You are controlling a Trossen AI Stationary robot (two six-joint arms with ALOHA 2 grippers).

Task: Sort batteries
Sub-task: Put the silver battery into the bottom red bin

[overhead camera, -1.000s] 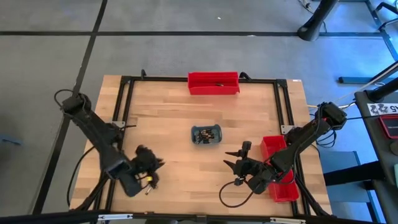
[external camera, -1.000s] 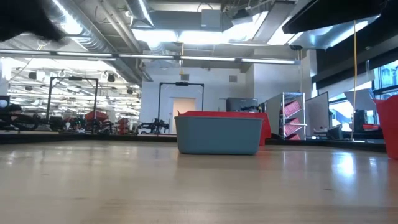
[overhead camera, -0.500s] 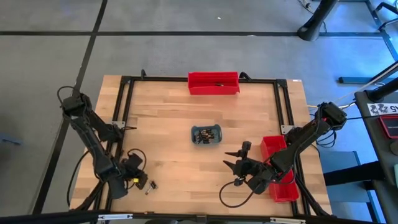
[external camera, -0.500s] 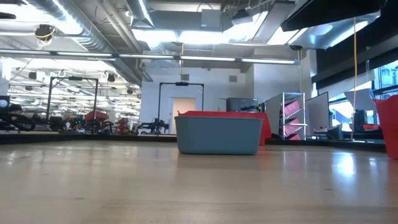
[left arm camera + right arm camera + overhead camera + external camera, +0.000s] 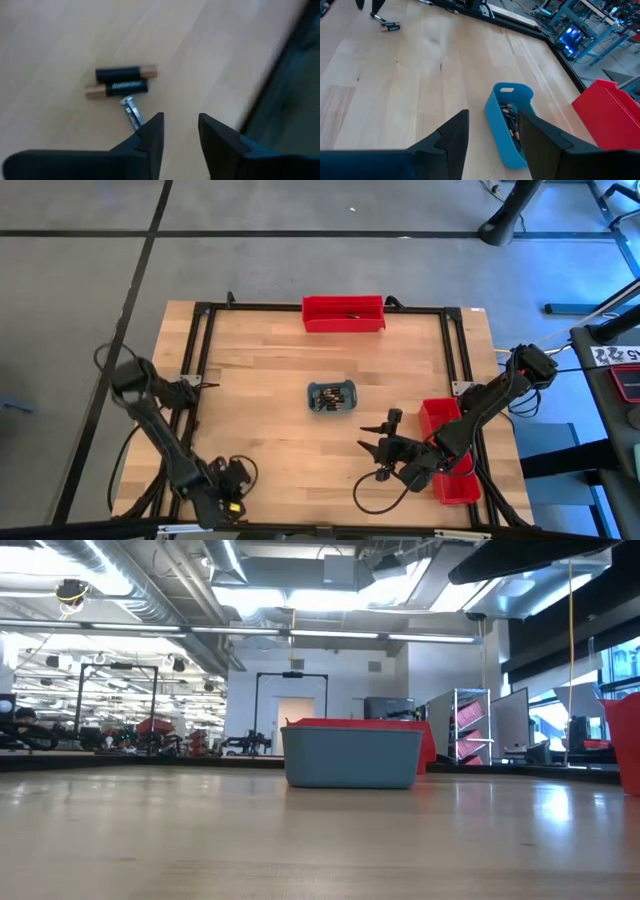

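Left gripper [image 5: 179,131]: at the lower left of the high view, by the table's near edge; its two dark fingers stood a narrow gap apart with nothing between them, as the left wrist view showed.
Loose batteries [image 5: 121,82]: two black-and-copper cells lay side by side and touching on the bare wood, with a slim silvery cell [image 5: 132,112] just beside them, its near end by the left fingertip; all three were free of the fingers.
Right gripper [image 5: 491,131]: at the lower right of the high view [image 5: 378,450], above the wood between the tray and the near red bin; fingers parted and empty.
Near red bin [image 5: 447,450]: at the right edge of the table, partly covered by the right arm.
Blue tray [image 5: 332,395]: in the middle of the high view; the right wrist view showed a heap of batteries [image 5: 510,122] inside it; in the low view its wall [image 5: 350,759] filled the centre.
Far red bin [image 5: 343,313]: at the upper centre of the high view, against the table's far edge, with a small dark item in it that could not be identified.
Table [image 5: 270,370]: light wood planks with a black frame.
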